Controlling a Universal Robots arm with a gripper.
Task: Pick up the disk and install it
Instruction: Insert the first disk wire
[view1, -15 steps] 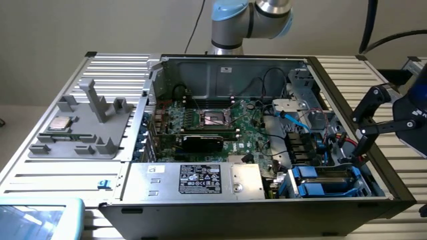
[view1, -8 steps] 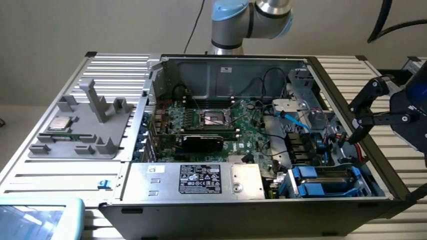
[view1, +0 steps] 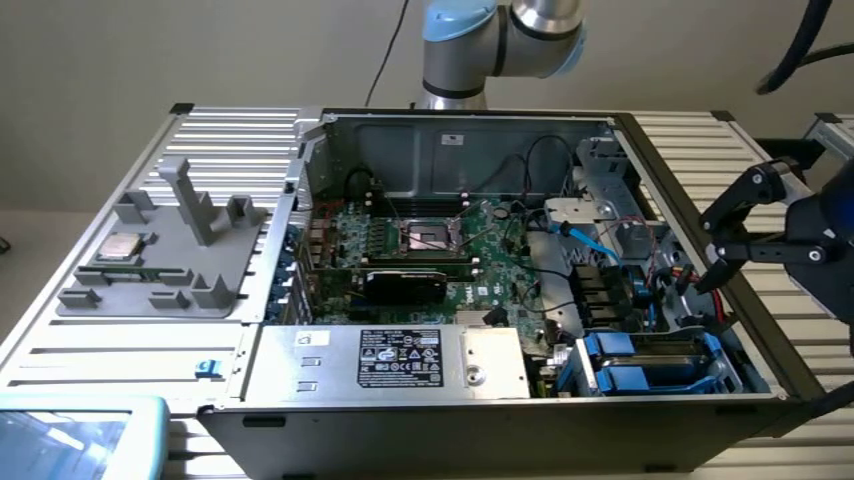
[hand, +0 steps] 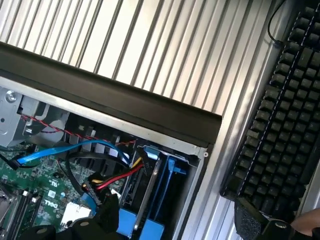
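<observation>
We see the arm's base joints (view1: 501, 40) rising behind the open computer case (view1: 694, 200). Its middle links run out of the picture, so we cannot follow how it bends. The gripper (view1: 714, 262) comes in from the exterior view's right and hangs above that side wall of the case, near the ribbed aluminium table (view1: 787, 330). Its jaws are spread wide and hold nothing. In the wrist view the dark fingertips (hand: 248, 220) are cut off at the frame edge, with the case corner between them and a black keyboard (hand: 285, 125) lying on the table beside it. The disk (view1: 657, 350) sits in the drive cage at the case's near corner on the exterior view's right, framed by blue rails. In the wrist view we see it edge-on (hand: 150, 187), touching the rails, with its label hidden. We cannot tell how far it is pushed in. A blue flat cable (hand: 65, 150) and red and yellow wires cross part of the motherboard (view1: 441, 250). The grey power supply (view1: 400, 360) covers the case's near side.
</observation>
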